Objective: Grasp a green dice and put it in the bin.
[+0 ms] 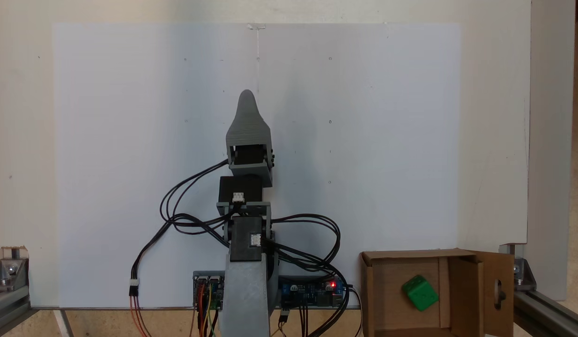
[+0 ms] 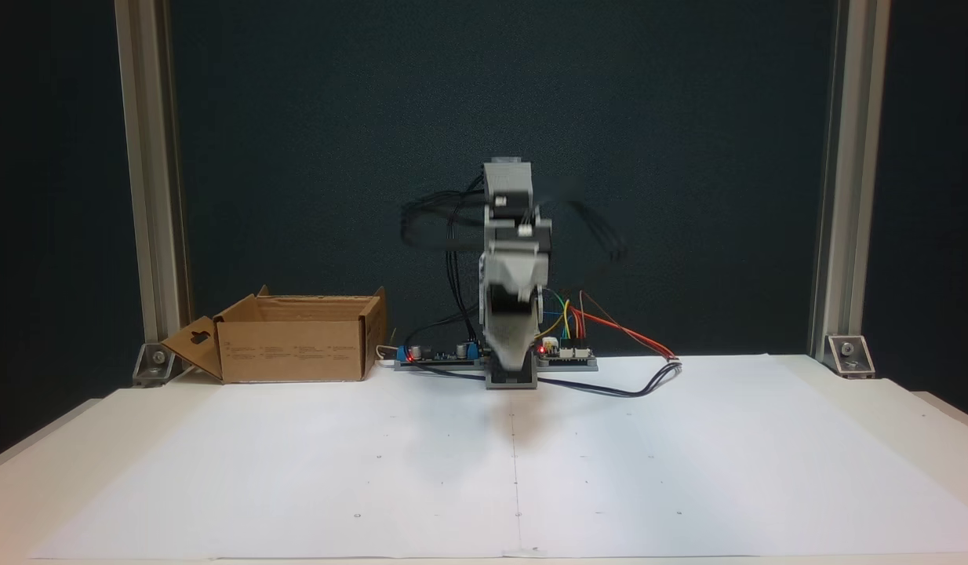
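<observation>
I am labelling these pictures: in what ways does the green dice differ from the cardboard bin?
Colour: the green dice is bright green, the bin brown cardboard.
Size: the dice is far smaller than the bin.
Role: the dice lies inside, while the bin stands open and holds it.
Both are box-shaped and lie apart from the claw.

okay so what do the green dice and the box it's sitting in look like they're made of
The green dice looks like moulded plastic: even bright green, rounded corners, a faint sheen, pips sunk in the same colour. The bin looks like plain brown corrugated cardboard with a matte finish: folded flaps, a punched slot in one flap and raw cut edges, also seen side-on in the other fixed view.
</observation>
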`<state>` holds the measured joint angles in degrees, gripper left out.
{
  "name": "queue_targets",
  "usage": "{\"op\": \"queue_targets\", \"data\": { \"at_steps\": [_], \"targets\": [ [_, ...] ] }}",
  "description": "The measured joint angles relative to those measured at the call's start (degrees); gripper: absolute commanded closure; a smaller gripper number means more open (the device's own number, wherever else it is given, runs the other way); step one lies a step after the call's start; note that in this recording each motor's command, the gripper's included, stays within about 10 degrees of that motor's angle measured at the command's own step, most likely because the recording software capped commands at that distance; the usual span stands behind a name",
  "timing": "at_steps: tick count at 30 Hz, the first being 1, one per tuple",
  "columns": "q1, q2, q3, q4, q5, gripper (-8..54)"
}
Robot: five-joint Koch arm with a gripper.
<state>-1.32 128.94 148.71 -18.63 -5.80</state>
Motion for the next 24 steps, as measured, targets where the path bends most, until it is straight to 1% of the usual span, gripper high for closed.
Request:
{"op": "queue_targets", "data": {
  "at_steps": [6,24],
  "targets": [
    [0.18,0.00,9.76,-14.15,0.00,1.4],
    [0.09,0.53,24.70,-55.20,0.00,1.5]
  ]
}}
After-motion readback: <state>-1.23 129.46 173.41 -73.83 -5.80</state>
